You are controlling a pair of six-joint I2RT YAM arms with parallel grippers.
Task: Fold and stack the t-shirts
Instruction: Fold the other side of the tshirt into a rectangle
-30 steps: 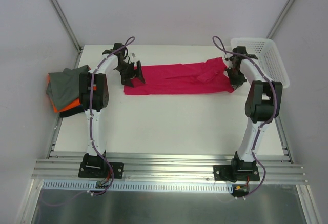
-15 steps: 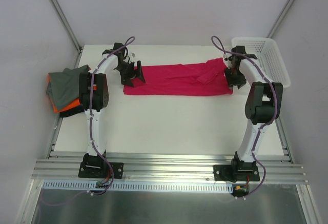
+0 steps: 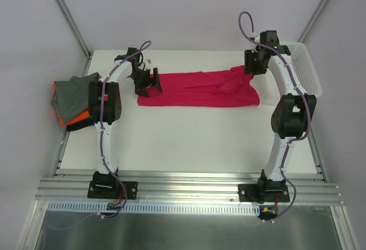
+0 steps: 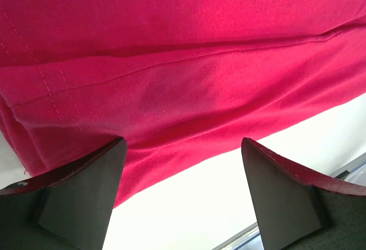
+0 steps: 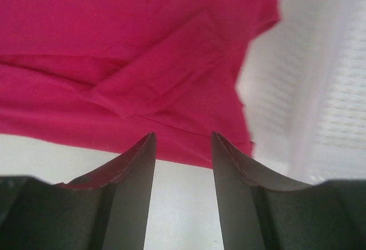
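A magenta-pink t-shirt (image 3: 200, 88) lies folded into a long strip across the far half of the table. It fills the left wrist view (image 4: 171, 61) and the right wrist view (image 5: 131, 61). My left gripper (image 3: 150, 87) is open and empty just above the shirt's left end (image 4: 183, 147). My right gripper (image 3: 256, 67) is open and empty, raised above the shirt's right end, with a folded sleeve (image 5: 166, 61) ahead of its fingers (image 5: 131, 170). A grey t-shirt (image 3: 74, 92) lies over an orange one (image 3: 77, 118) at the left table edge.
A white mesh basket (image 3: 297, 67) stands at the far right, close behind my right arm, and shows blurred in the right wrist view (image 5: 337, 90). Metal rails (image 3: 183, 190) run along the near edge. The walls close in on both sides.
My right gripper has let go of the shirt's right end and risen up and back and slightly to the left. The shirt's right end now lies flat. My left arm has not moved.
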